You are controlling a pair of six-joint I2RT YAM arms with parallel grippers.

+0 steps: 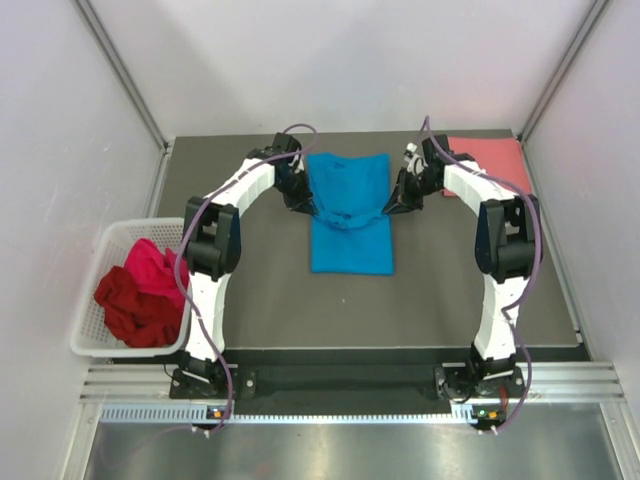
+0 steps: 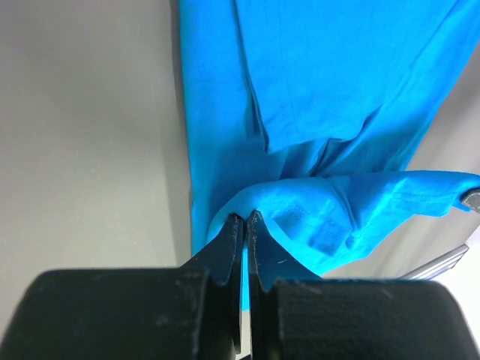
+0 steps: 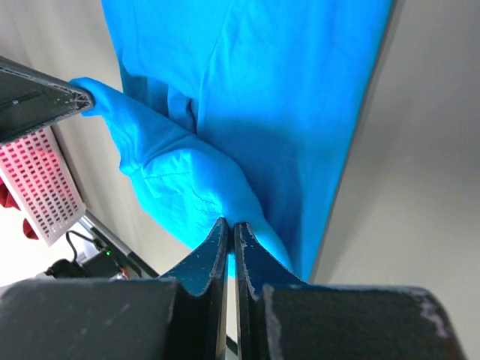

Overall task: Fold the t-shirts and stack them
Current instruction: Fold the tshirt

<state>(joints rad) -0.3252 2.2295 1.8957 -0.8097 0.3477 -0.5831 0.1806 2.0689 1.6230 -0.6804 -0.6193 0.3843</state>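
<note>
The bright blue t-shirt (image 1: 350, 215) lies as a long strip on the table's middle. My left gripper (image 1: 308, 208) is shut on its left edge, and my right gripper (image 1: 390, 208) is shut on its right edge. Between them the cloth is lifted into a sagging fold. In the left wrist view the gripper (image 2: 245, 217) pinches the blue cloth (image 2: 322, 90). In the right wrist view the gripper (image 3: 230, 223) pinches the blue cloth (image 3: 255, 82). A salmon pink t-shirt (image 1: 488, 160) lies flat at the back right. A dark red t-shirt (image 1: 135, 308) and a magenta t-shirt (image 1: 150, 262) lie bunched in the basket.
A white lattice plastic basket (image 1: 92, 335) stands off the table's left edge. Grey walls close in the left, right and back sides. The dark table (image 1: 270, 305) has bare surface in front of the blue shirt.
</note>
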